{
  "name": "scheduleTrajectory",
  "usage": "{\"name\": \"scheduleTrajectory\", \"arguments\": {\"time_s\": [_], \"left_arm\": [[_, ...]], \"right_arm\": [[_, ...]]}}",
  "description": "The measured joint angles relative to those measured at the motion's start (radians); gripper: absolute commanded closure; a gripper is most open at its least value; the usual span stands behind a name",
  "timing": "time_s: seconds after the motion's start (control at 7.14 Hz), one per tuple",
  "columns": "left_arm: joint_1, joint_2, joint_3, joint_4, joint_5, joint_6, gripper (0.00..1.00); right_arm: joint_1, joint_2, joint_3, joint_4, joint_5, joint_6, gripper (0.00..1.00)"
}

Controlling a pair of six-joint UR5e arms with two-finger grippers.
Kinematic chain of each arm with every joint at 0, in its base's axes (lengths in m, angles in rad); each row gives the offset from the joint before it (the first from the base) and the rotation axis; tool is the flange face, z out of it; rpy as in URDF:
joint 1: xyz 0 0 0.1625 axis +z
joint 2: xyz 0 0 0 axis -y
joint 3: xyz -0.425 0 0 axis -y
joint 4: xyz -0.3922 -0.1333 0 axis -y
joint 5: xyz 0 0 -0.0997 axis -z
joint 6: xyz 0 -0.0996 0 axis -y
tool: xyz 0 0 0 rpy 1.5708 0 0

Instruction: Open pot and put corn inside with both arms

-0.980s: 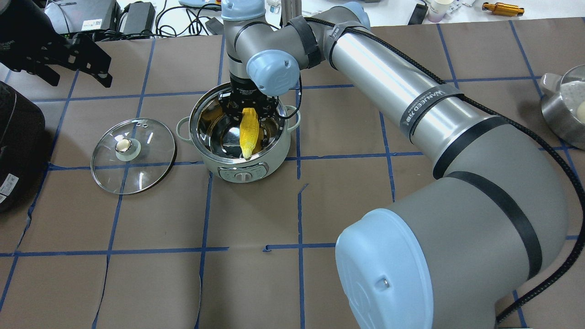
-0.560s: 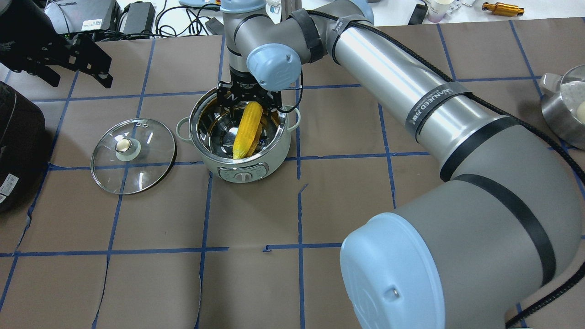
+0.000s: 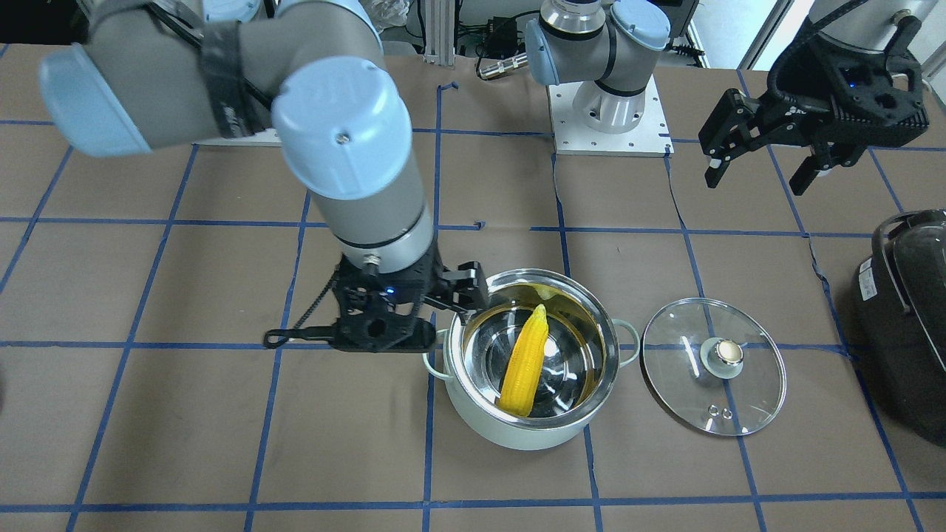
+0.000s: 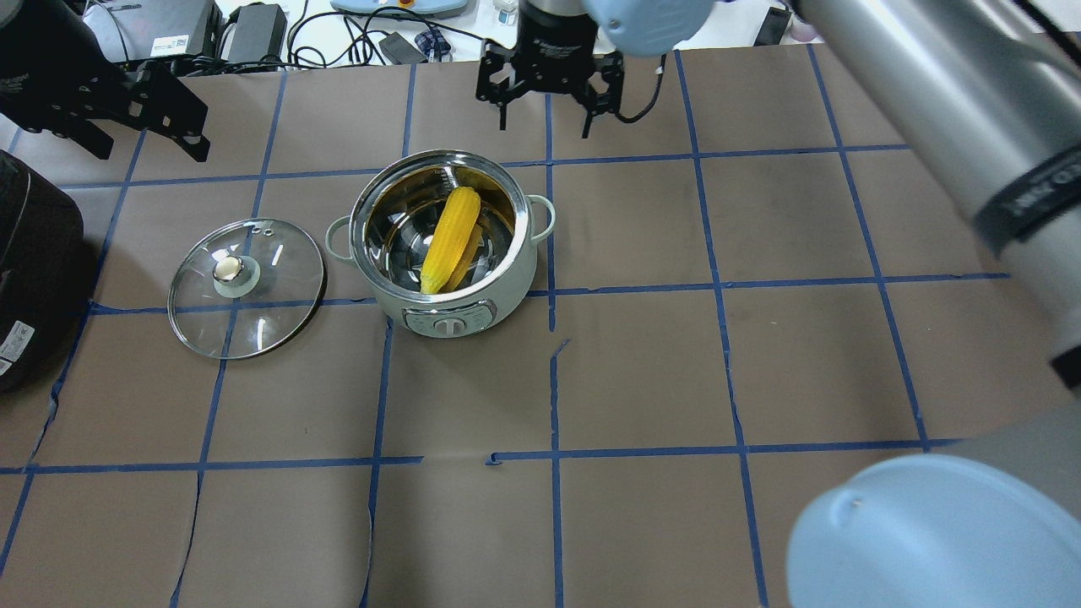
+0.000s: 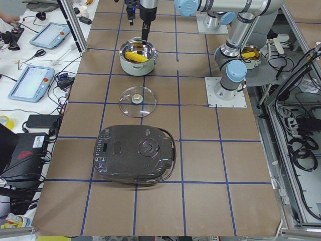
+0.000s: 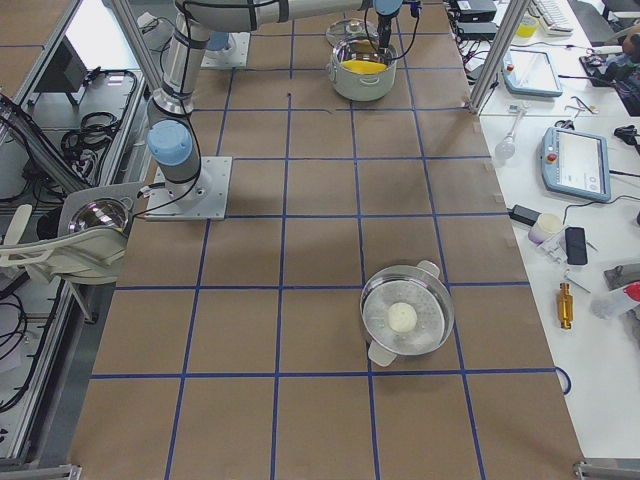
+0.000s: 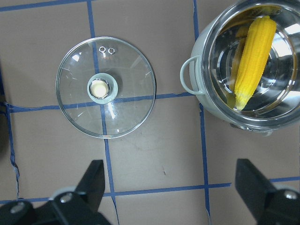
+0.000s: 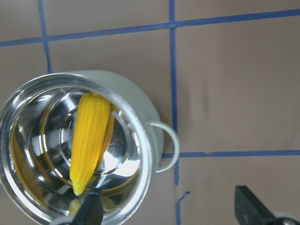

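The mint-green pot (image 4: 509, 285) stands open on the table, also in the front view (image 3: 517, 436). The yellow corn (image 4: 450, 239) lies slanted inside it, tip low, and shows in both wrist views (image 7: 253, 63) (image 8: 89, 140). The glass lid (image 4: 247, 287) lies flat on the table beside the pot, on the robot's left, knob up. My right gripper (image 4: 545, 128) is open and empty, raised beyond the pot's far right side. My left gripper (image 4: 152, 152) is open and empty, high above the table beyond the lid (image 7: 105, 86).
A large black appliance (image 5: 135, 153) sits at the table's left end, close to the lid. A steel pan with a white ball (image 6: 405, 318) stands toward the right end. Cables and devices lie past the far edge.
My right gripper let go of the corn, rose out of the pot and drew back to its far right side. The corn dropped and now leans inside the pot. The left arm has not moved.
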Motion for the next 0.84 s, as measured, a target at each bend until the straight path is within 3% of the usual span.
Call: {"name": "scheduleTrajectory", "arguments": {"time_s": [0.42, 0.84], "left_arm": [[-0.056, -0.001, 0.018, -0.001, 0.004, -0.104, 0.0], [-0.238, -0.019, 0.059, -0.001, 0.091, -0.311, 0.0]], "right_arm": [[-0.204, -0.229, 0.215, 0.028, -0.066, -0.23, 0.0], [-0.242, -0.336, 0.318, 0.029, -0.148, -0.262, 0.0]]}}
